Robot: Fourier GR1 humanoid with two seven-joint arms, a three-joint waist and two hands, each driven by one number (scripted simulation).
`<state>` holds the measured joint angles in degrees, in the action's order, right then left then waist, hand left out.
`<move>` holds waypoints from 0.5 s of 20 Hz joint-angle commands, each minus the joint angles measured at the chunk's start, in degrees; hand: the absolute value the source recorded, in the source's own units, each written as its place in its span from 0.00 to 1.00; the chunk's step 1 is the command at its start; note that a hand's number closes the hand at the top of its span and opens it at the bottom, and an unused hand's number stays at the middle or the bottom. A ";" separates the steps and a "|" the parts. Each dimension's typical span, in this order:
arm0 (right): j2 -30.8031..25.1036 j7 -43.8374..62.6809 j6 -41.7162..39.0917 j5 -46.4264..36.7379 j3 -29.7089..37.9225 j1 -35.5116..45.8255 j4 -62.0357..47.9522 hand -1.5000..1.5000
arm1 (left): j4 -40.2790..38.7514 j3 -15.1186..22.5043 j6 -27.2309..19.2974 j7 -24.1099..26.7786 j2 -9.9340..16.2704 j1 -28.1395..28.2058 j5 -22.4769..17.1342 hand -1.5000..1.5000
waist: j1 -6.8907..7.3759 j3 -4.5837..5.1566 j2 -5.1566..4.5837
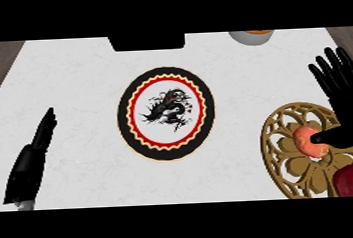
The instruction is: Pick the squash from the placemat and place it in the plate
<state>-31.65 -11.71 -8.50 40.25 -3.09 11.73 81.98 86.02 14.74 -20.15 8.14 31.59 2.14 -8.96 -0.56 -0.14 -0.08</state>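
Two hands over white counter (74,85). Largest item: placemat (166,113), black rim, red and yellow ring, dragon motif, no squash on it now. Next: gold openwork plate (287,131) at right, carrying orange squash (307,139). Right hand (345,101): fingers straight, released, thumb against squash. Squash is already on the plate; draw right hand away and leave it there. Left hand (33,157) resting, fingers straight. No readable writing or brand marks.

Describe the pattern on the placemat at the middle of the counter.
Head view: the placemat has a black rim, a red and yellow scalloped ring, and a black dragon on white.
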 commanded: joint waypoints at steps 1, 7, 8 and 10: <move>0.07 -5.93 -3.05 6.29 8.28 -7.23 0.29 0.00 | -0.76 -1.80 0.87 -0.63 2.77 2.38 0.44 0.50 | -0.66 0.06 0.32; -3.35 -5.76 -14.09 14.07 17.12 -18.16 2.62 0.00 | -2.24 -3.02 2.28 0.85 1.28 3.07 2.06 0.50 | -0.16 0.15 0.24; -4.90 -7.68 -20.26 12.81 18.61 -13.80 -7.01 0.00 | 0.91 -2.31 2.32 -1.67 1.08 3.46 2.58 0.50 | 0.51 0.10 0.11; -6.65 -6.17 -24.72 11.25 16.93 -15.70 -5.84 0.00 | -2.99 -3.99 3.87 1.61 0.59 1.90 1.84 0.50 | 0.41 0.12 0.08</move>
<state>-35.20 -18.19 -24.51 51.19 11.84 -2.13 79.35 83.89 12.17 -18.11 8.83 32.31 4.28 -7.05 -0.57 -0.04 0.08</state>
